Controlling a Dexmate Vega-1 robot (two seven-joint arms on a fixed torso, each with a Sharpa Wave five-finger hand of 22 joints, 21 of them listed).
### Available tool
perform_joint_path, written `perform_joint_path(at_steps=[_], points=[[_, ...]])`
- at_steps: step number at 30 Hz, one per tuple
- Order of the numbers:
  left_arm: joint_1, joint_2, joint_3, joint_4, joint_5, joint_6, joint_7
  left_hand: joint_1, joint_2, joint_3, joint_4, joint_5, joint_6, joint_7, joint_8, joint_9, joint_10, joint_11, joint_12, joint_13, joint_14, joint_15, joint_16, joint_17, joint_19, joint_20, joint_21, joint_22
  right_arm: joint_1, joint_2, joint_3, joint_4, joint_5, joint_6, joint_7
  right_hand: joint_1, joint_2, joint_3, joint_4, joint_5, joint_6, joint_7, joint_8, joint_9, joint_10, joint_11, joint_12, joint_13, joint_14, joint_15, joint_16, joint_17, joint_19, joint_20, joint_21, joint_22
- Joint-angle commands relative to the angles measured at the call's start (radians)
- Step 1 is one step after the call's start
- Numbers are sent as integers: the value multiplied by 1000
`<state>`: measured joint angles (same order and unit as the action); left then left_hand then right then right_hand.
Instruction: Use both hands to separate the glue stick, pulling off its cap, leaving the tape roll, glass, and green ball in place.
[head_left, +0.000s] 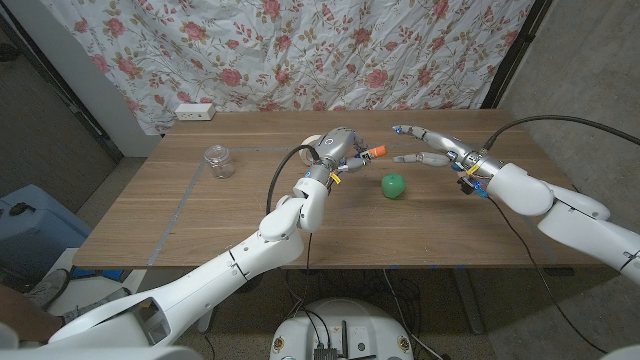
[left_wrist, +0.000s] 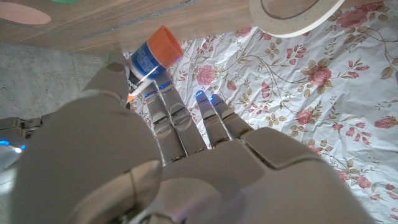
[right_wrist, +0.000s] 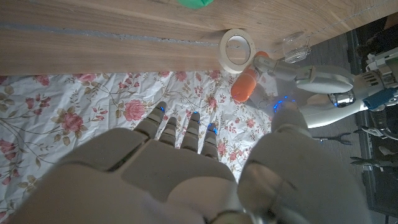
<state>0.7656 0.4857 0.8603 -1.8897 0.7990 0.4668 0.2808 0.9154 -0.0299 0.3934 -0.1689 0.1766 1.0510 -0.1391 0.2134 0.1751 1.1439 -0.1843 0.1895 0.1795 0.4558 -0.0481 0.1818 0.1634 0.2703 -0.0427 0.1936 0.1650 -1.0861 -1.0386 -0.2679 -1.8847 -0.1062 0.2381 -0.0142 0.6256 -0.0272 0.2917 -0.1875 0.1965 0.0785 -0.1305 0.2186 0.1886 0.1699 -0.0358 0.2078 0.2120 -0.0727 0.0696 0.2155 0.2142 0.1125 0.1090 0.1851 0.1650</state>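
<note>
The glue stick (head_left: 371, 153) is held above the table's middle by the left hand (head_left: 340, 152), its orange cap (head_left: 377, 152) pointing out towards the right hand (head_left: 432, 147), presumably to offer it. That hand hovers near, fingers spread and holding nothing. The green ball (head_left: 394, 185) lies just below the gap; tape roll (head_left: 313, 142) and glass (head_left: 219, 161) sit behind and aside.

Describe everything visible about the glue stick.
The glue stick is a short cylinder with a blue printed label on its body and an orange cap, which looks like plastic and is still on. The left hand grips the body and holds it above the table, lying roughly level with the cap pointing toward the right hand, which is close but not touching it. The tape roll lies to the left of it, beyond the left hand.
</note>
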Motion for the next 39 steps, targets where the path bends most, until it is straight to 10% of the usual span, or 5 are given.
perform_joint_path(at_steps=[1, 39], points=[[-2, 7, 7, -5, 3, -2, -3, 25, 35, 4, 5, 5, 117, -14, 2, 9, 52, -38, 7, 5, 8, -147, -2, 2, -1, -41, -5, 4, 32, -5, -28, -26, -47, -32, 13, 26, -3, 11, 1, -7, 17, -10, 9, 5, 16, -4, 8, 4, 11, -6, 10, -1, 13, -2, 7, 3], [-2, 5, 11, 2, 8, -11, 0, 22, 42, -3, 6, 5, 124, -11, -1, 10, 61, -38, 5, 6, 11, -148, -2, 2, -2, -40, -5, 4, 85, 39, -84, -17, -176, -56, -48, 173, -53, 48, 13, 8, 223, -86, 71, 8, 246, -73, 57, 13, 189, -92, 64, -9, 141, -39, 16, 2]])
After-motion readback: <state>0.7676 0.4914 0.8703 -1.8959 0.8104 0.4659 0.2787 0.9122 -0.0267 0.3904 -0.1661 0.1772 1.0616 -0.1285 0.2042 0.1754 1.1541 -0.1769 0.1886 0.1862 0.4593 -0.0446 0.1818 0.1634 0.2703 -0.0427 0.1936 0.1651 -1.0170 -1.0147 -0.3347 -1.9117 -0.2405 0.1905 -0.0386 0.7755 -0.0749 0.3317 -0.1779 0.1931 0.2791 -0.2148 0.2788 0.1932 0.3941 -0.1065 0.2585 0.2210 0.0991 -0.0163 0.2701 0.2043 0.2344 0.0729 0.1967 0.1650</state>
